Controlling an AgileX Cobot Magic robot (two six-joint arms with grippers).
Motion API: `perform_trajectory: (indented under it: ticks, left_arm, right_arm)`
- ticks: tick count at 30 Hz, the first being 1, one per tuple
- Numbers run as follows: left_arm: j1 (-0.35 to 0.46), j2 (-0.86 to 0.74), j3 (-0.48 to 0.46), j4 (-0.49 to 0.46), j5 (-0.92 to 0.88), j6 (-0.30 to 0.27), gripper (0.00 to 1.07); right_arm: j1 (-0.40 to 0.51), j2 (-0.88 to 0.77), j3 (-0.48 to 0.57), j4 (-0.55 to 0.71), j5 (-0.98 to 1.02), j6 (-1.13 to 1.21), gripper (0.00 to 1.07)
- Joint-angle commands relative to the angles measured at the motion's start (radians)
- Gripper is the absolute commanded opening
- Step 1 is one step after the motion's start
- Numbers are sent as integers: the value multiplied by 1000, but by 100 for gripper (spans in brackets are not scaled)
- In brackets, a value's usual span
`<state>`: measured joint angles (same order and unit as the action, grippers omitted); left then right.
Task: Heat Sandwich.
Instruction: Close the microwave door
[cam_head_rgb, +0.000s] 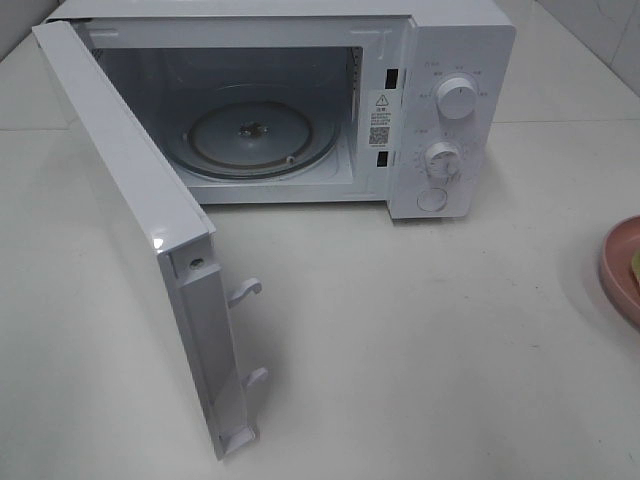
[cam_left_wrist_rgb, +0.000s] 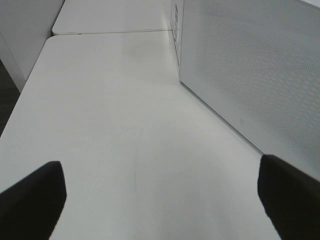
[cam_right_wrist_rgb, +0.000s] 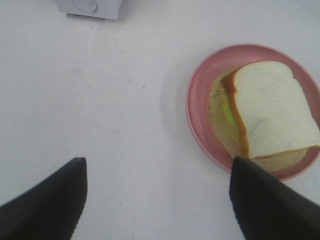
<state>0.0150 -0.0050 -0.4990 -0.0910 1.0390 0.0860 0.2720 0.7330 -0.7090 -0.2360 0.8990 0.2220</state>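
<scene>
The sandwich (cam_right_wrist_rgb: 270, 112), pale bread with an orange edge and yellow-green filling, lies on a round pink plate (cam_right_wrist_rgb: 200, 107). Only the plate's rim (cam_head_rgb: 620, 265) and a sliver of the sandwich (cam_head_rgb: 634, 262) show at the right edge of the high view. My right gripper (cam_right_wrist_rgb: 157, 200) hovers over the table beside the plate, open, one finger (cam_right_wrist_rgb: 265, 200) over the plate's near rim. The white microwave (cam_head_rgb: 440, 110) stands at the back with its door (cam_head_rgb: 140, 230) swung wide and the glass turntable (cam_head_rgb: 262, 135) bare. My left gripper (cam_left_wrist_rgb: 160, 200) is open above the table beside the microwave door (cam_left_wrist_rgb: 255, 70).
The microwave door juts toward the table's front on the left. Two knobs (cam_head_rgb: 457, 98) and a button sit on the microwave's right panel. White tabletop (cam_head_rgb: 420, 340) stretches between the microwave and the plate. A table seam (cam_left_wrist_rgb: 110, 32) runs behind the left gripper's area.
</scene>
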Motion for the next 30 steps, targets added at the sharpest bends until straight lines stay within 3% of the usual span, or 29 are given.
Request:
perform_trajectory:
  ticks: [1, 13, 20, 30]
  left_arm:
    - [2, -26, 3, -3, -3, 2, 98]
    - [2, -26, 3, -3, -3, 2, 98]
    - [2, -26, 3, -3, -3, 2, 98]
    - [2, -26, 3, -3, -3, 2, 98]
  right_arm:
    - [-2, -66, 2, -4, 35, -19, 76]
    - [-6, -381, 151, -2, 88, -40, 76]
    - [-6, -450, 152, 36, 143, -40, 76]
    - [-111, -600, 185, 59, 127, -48, 76]
